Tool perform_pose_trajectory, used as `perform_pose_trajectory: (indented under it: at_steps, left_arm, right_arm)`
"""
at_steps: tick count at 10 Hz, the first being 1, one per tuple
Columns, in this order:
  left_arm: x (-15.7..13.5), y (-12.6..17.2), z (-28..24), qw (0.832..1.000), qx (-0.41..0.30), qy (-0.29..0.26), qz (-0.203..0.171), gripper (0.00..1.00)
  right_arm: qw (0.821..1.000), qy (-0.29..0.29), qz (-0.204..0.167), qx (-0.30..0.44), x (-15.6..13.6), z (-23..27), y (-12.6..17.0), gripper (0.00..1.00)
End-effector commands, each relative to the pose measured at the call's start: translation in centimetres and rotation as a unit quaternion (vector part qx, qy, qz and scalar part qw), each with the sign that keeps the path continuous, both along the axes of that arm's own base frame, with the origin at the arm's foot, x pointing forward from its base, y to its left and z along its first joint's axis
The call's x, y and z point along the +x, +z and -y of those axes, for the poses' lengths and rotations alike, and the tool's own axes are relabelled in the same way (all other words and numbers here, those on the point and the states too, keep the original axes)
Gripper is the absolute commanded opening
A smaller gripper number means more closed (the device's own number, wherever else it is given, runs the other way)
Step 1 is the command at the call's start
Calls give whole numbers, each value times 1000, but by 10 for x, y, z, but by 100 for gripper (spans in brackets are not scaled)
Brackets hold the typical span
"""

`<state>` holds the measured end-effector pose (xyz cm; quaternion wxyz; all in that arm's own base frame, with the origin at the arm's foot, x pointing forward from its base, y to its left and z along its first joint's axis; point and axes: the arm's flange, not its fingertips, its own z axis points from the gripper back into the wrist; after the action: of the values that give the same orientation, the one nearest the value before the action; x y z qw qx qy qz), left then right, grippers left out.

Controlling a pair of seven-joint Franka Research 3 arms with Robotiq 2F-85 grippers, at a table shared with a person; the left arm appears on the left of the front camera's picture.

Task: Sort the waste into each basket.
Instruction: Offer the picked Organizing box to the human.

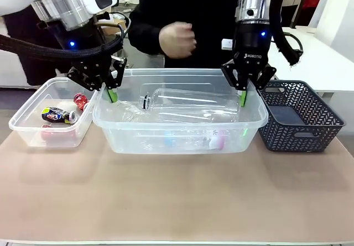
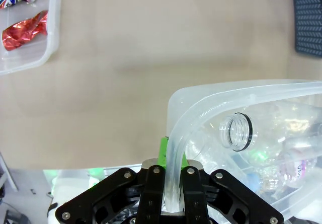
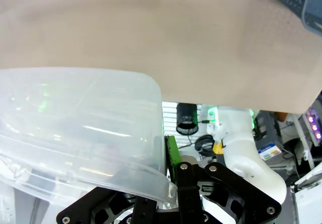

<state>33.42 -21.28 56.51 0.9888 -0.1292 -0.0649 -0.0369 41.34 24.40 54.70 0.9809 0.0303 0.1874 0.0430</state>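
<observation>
A large clear basket (image 1: 182, 72) stands mid-table, with clear plastic bottles (image 1: 188, 99) lying in it. My left gripper (image 1: 112, 95) is shut on its left rim and my right gripper (image 1: 243, 98) on its right rim. In the left wrist view the left gripper (image 2: 172, 183) pinches the rim (image 2: 201, 103) beside an open bottle mouth (image 2: 236, 132). The right wrist view has the right gripper (image 3: 171, 183) clamped on the basket's lip (image 3: 75, 113). A smaller clear basket (image 1: 22, 116) at the left holds a blue-printed can (image 1: 55, 115) and a crushed red can (image 1: 81, 99). I cannot tell whether the large basket is lifted off the table.
A dark mesh basket (image 1: 301, 119) sits at the right, close against the large basket. A person stands at the far side with a closed hand (image 1: 177, 38) above the large basket's far rim. The tan tabletop (image 1: 177, 196) in front is bare.
</observation>
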Motion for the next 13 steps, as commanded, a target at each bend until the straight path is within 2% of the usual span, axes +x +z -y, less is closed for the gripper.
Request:
perform_pose_trajectory:
  at_steps: [1,10,11,12,13]
  left_arm:
    - [-2,2,-3,1000,6,9,6,0]
    - [-2,2,-3,1000,6,9,6,0]
    - [-2,2,-3,1000,6,9,6,0]
    - [0,0,0,1000,0,0,0,6]
    - [32,17,-3,1000,-8,-4,-21,5]
  right_arm:
    - [1000,4,-1,2,-3,-1,1,0]
    - [1000,4,-1,2,-3,-1,1,0]
    - [1000,0,0,0,0,0,0,4]
    - [999,17,-29,16,26,-2,7,4]
    - [998,21,-47,30,62,-5,14,4]
